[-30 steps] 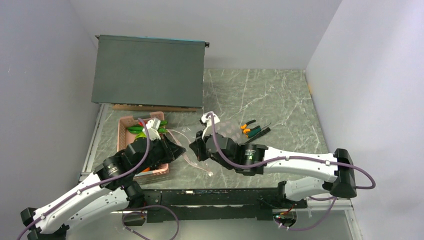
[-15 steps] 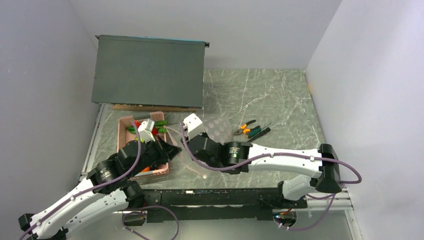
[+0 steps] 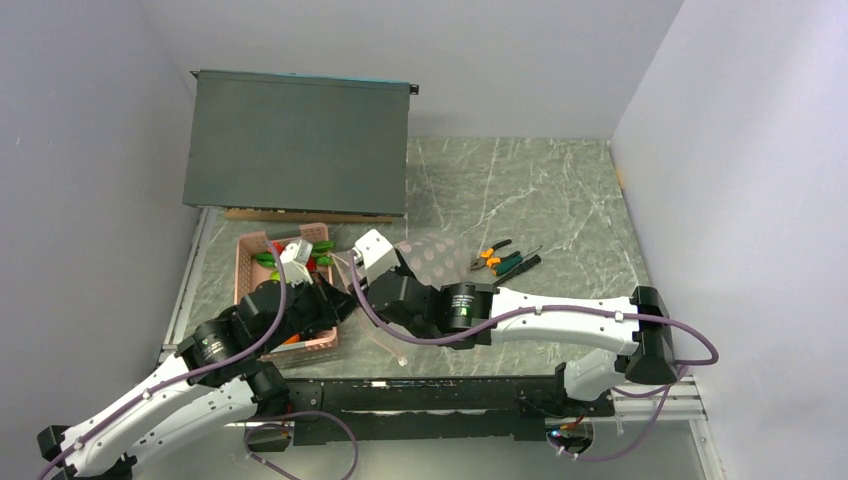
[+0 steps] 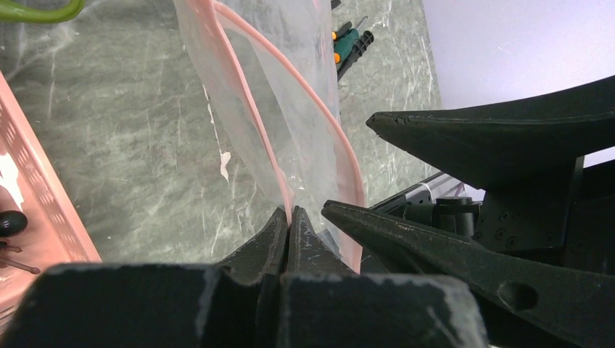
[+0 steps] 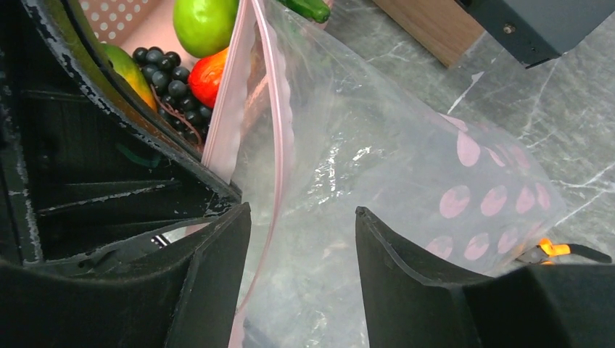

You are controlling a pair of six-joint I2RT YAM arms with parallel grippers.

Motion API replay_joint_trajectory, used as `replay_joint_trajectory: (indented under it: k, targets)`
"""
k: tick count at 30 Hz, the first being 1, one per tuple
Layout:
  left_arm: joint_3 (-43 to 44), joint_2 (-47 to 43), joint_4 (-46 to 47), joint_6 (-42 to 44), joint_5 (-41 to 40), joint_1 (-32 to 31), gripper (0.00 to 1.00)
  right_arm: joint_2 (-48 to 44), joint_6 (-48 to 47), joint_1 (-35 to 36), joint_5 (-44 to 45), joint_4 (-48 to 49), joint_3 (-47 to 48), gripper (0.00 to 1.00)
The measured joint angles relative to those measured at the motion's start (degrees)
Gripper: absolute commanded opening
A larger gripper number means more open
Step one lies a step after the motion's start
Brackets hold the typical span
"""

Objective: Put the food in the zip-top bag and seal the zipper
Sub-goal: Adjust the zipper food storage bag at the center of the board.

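Left tool (image 4: 289,217) pinches zipper (image 5: 228,109); right tool (image 5: 301,210) agape around bag (image 5: 406,159).

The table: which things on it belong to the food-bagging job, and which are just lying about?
Job: zip-top bag, its zipper, green apple, grape bunch, red-orange fruit, mango.
Lying about: pliers, dark grey box, pink basket (just a container).
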Motion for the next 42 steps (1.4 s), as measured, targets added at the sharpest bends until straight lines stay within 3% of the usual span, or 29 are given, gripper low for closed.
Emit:
replay_joint_trajectory:
  k: [3, 6, 8, 11, 13, 15, 16, 20, 26, 34, 42]
  targets:
    - [0.00, 0.00, 0.00, 0.02, 0.00, 0.00, 0.00, 0.44, 1.09, 0.02, -0.57, -0.09, 0.37, 0.55]
    - [0.00, 0.00, 0.00, 0.02, 0.00, 0.00, 0.00, 2.29, 3.19, 0.09, 0.22, -1.40, 2.21, 0.44]
    - [0.00, 0.00, 0.00, 0.04, 0.00, 0.00, 0.00, 3.61, 4.61, 0.13, 1.18, -2.21, 3.32, 0.31]
    - [0.00, 0.00, 0.00, 0.15, -0.02, 0.00, 0.00, 4.83, 6.49, 0.28, 2.69, -3.80, 3.78, 0.00]
    - [0.00, 0.00, -0.04, 0.22, -0.02, 0.00, 0.14, 5.11, 7.50, 0.28, 3.61, -5.18, 3.82, 0.00]
    - [0.00, 0.00, -0.42, 0.33, -0.07, 0.00, 0.46, 5.14, 9.53, 0.28, 4.90, -6.95, 4.11, 0.00]
    - [0.02, -0.02, -0.92, 0.26, -0.22, 0.00, 0.56, 5.11, 10.47, 0.28, 5.49, -7.89, 4.35, 0.00]
    - [0.28, -0.26, -2.62, 0.02, -1.46, 0.00, 0.82, 2.84, 15.43, 0.28, 9.11, -12.22, 3.78, 0.00]
    - [0.85, -3.45, -3.67, 0.04, -3.08, 0.00, 0.95, -14.27, 17.53, 0.28, 14.95, -17.94, -2.45, 0.00]
    - [2.03, -5.88, -8.72, 0.44, -6.36, 0.00, 1.00, -37.18, 19.41, 0.26, 19.80, -29.88, -1.95, 0.00]
    - [3.80, -5.86, -15.06, 0.33, -10.12, 0.00, 1.00, -36.89, 19.87, 0.26, 19.32, -38.91, 2.27, 0.00]
